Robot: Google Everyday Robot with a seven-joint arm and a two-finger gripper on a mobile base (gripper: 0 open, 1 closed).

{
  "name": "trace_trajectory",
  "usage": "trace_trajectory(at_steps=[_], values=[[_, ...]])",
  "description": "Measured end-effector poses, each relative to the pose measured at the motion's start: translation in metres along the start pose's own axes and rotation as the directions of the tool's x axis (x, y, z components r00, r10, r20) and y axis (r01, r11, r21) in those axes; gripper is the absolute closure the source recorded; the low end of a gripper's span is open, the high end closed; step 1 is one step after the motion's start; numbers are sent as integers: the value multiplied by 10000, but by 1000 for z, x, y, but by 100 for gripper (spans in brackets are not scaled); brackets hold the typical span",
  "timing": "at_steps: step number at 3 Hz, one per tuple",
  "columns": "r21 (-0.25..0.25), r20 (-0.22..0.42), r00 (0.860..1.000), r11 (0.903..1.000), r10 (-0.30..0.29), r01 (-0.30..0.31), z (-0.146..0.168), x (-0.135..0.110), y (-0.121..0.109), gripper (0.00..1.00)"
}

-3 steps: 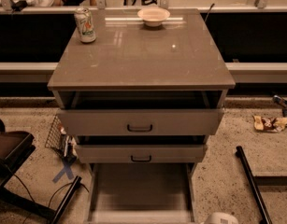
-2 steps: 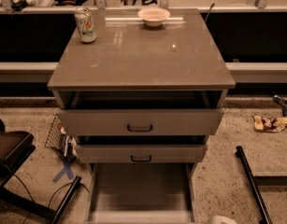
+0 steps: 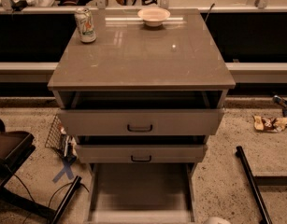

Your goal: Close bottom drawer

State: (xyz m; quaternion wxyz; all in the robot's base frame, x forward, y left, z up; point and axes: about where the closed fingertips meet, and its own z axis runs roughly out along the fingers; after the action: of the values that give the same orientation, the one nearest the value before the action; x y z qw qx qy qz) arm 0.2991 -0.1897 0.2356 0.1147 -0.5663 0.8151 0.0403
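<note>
The bottom drawer [image 3: 140,192] is the lowest and narrowest one of the grey-beige cabinet [image 3: 140,55]. It is pulled far out toward me, showing its plain dark grey inside. Its front panel [image 3: 140,217] lies at the lower edge of the view and its handle is hidden. The two drawers above it, the widest [image 3: 140,122] and the medium one [image 3: 140,153], stand partly open. My gripper is out of view. Only a white rounded piece [image 3: 217,220] shows at the bottom edge, right of the drawer front.
A drink can [image 3: 85,25] and a small bowl [image 3: 154,16] stand on the cabinet top. A black chair base with cables [image 3: 21,171] is at the left and a black bar [image 3: 253,185] at the right. Litter [image 3: 271,122] lies on the speckled floor.
</note>
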Motion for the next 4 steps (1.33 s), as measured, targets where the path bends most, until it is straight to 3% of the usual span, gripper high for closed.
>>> trace_trajectory(at_steps=[1,2,3,4], values=[[-572,773,9969,9982,-124,168,55,6,6,100],[-803,1679,9843,9944,-546,688,89,-6,0,100],[-616,2766,9545,9892,-1112,1331,108,-36,-15,100],[-616,2766,9545,9892,-1112,1331,108,-36,-15,100]])
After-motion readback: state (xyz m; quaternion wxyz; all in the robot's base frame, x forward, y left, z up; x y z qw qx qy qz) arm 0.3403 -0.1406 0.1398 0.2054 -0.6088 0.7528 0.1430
